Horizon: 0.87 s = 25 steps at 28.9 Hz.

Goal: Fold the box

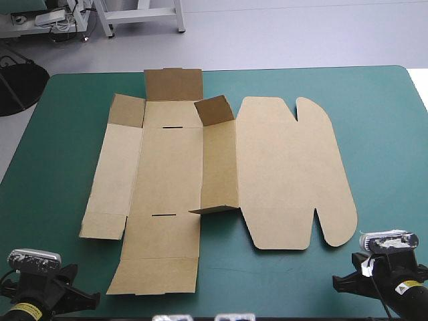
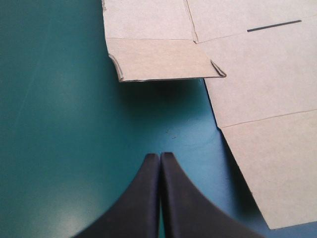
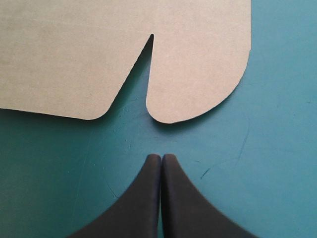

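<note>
L gripper (image 2: 159,158) is at the table's near-left corner, black fingers pressed together in one pointed arch, gripping nothing, over bare teal-green cover (image 2: 59,124). Just ahead of it, not touching, is the near-left flap (image 2: 158,59) of the brown box (image 1: 217,180), edge lifted a bit w/ shadow under it. The box lies opened out across mid-table, mostly flat: side panel (image 1: 117,174) on the left, then base panel (image 1: 170,167) w/ two thin slots (image 1: 172,126), far flap (image 1: 174,83) tilted up at the back, wall (image 1: 221,147) right of the base raised slightly, its small far tab (image 1: 214,110) standing up. Further right the lid (image 1: 294,174) lies flat, rounded corners, a notch at far and near edges. R gripper (image 3: 161,157), near-right corner, fingers likewise closed tip to tip, empty, over cover; lid's rounded near tab (image 3: 198,74) just ahead, apart from it.
</note>
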Available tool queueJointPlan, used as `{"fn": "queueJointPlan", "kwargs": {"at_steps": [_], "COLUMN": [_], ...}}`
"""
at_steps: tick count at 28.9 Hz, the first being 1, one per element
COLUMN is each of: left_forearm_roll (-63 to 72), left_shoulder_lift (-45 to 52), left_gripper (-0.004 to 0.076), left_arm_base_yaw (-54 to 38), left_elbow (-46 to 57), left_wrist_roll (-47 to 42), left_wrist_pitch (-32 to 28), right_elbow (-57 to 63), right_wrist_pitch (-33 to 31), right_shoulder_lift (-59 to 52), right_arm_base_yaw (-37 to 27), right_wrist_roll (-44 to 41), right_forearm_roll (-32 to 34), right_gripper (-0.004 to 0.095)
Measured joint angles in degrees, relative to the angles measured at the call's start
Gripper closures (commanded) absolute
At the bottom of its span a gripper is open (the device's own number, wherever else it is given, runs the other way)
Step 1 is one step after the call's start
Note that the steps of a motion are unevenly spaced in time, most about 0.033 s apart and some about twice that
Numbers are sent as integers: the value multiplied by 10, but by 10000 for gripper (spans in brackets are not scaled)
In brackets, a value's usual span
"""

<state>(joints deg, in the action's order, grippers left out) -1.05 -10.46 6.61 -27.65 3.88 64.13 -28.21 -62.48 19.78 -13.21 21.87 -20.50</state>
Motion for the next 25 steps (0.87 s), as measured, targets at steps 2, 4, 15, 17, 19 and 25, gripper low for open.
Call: {"fn": "queueJointPlan", "kwargs": {"at_steps": [2, 4, 15, 17, 19, 25], "left_forearm_roll": [0, 0, 10, 14, 17, 21], "left_shoulder_lift": [0, 0, 0, 0, -1, -40], "left_gripper": [732, 732, 732, 732, 732, 732], "left_arm_base_yaw": [0, 0, 0, 0, 0, 0], "left_elbow": [0, 0, 0, 0, -3, -84], "left_wrist_roll": [0, 0, 3, 4, 4, 4], "left_wrist_pitch": [0, 0, 0, 0, 0, 2], "right_elbow": [0, 0, 0, 0, 0, 0], "right_wrist_pitch": [0, 0, 0, 0, 0, 0], "right_shoulder_lift": [0, 0, 0, 0, 0, 0], "right_arm_base_yaw": [0, 0, 0, 0, 0, 0], "right_wrist_roll": [0, 0, 0, 0, 0, 0], "right_forearm_roll": [0, 0, 0, 0, 0, 0], "right_gripper": [921, 921, 921, 921, 921, 921]}}
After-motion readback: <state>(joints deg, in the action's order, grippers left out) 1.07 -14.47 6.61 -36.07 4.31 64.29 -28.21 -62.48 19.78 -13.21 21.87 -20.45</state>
